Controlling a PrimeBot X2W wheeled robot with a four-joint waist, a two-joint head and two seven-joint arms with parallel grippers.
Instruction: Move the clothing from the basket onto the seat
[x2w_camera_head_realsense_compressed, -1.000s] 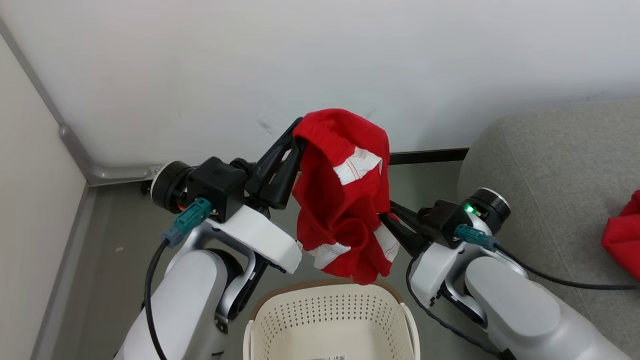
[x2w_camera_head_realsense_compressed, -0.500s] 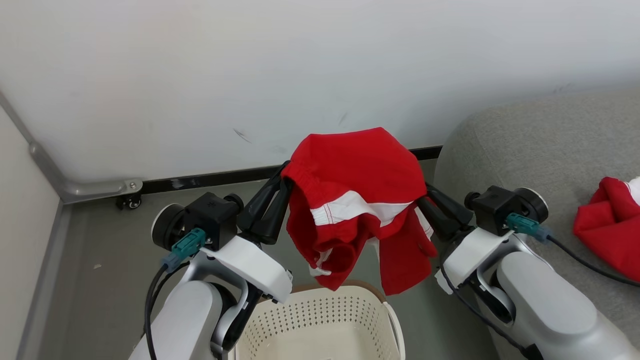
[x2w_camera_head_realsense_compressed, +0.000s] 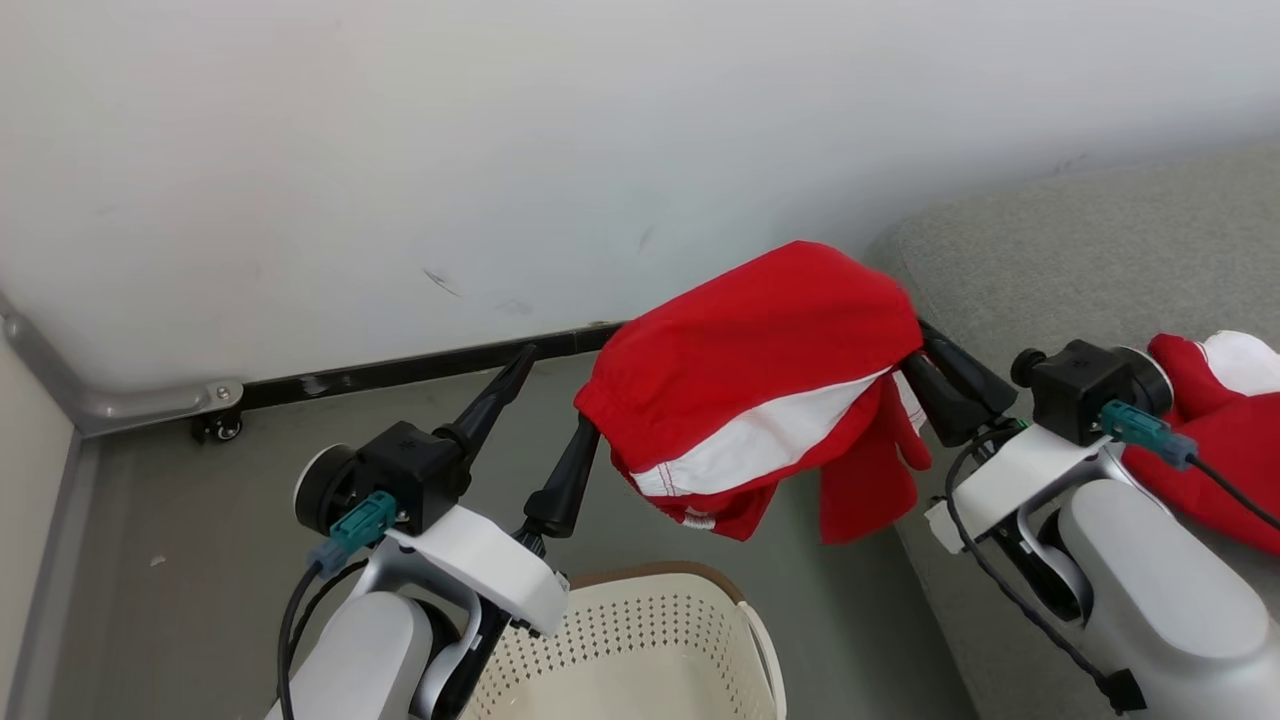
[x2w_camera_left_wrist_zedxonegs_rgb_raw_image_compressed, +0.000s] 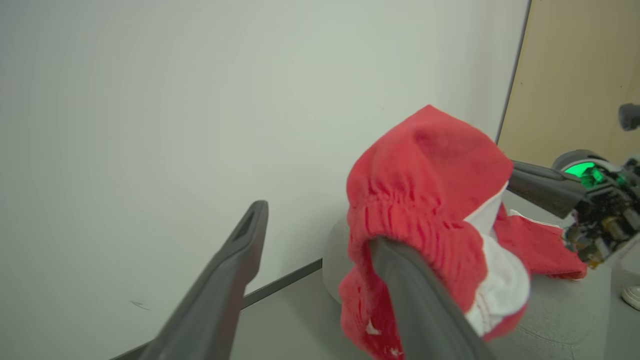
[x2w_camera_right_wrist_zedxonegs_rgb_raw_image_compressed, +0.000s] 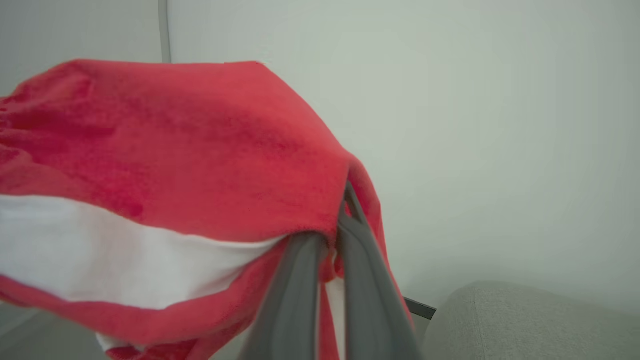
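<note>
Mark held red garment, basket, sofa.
Red fabric garment with white band (x2w_camera_head_realsense_compressed: 770, 330): head view, upper red panel.
Cream perforated plastic basket (x2w_camera_head_realsense_compressed: 650, 630): head view, back wall.
Light-grey fabric sofa (x2w_camera_head_realsense_compressed: 1100, 240): head view, bare cushion.

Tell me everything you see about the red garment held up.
The red garment is soft fleecy-looking fabric with a white band and a gathered elastic edge. It hangs crumpled in the air beyond the basket, beside the seat. The right gripper is pinched shut on one end; the other end drapes on one finger of the open left gripper.
</note>
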